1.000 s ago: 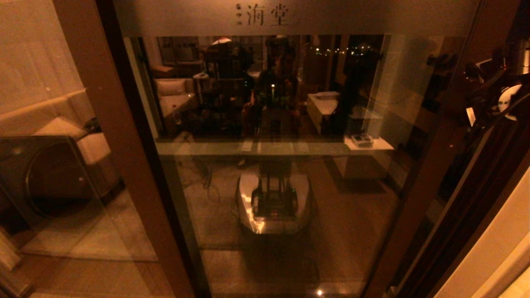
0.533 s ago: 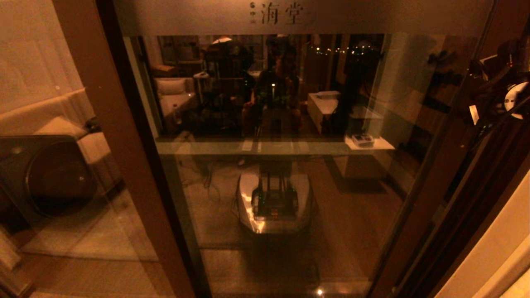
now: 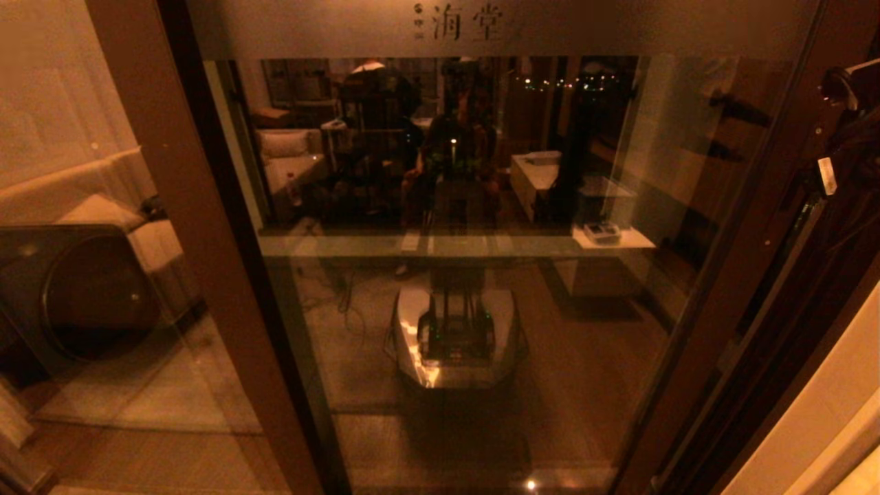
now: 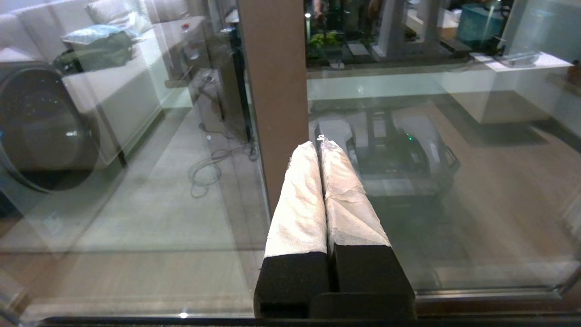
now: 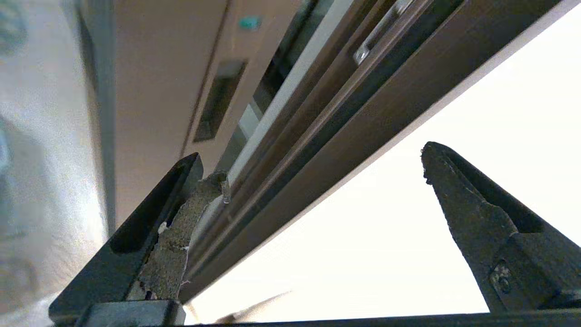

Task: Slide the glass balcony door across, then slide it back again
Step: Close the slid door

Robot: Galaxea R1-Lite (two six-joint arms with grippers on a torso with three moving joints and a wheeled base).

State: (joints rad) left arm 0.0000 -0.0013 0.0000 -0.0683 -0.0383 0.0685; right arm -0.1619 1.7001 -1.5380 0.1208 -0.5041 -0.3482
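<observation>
Glass balcony door (image 3: pixel 481 227): tall pane in a brown frame, filling the middle of the head view; frosted top band (image 3: pixel 481 27) carries small characters.
Door stile: the brown upright on the right side (image 3: pixel 749 227), just beside the darker outer frame rails (image 3: pixel 804 275).
Handle slot (image 5: pixel 220 102): narrow dark recess in the stile, seen from the right wrist camera, ahead of the claw and not touched.
Right claw (image 5: pixel 324 170): fingers spread wide, holding nothing; one padded fingertip (image 5: pixel 213 186) sits close against the edge of the stile, the other finger (image 5: pixel 458 190) stands out before the pale wall.
Right arm (image 3: pixel 849 124): at the upper right edge of the head view, beside the stile.
Left claw (image 4: pixel 321 147): white-wrapped fingers pressed together, empty, low before the glass near the left stile (image 4: pixel 277 91).
</observation>
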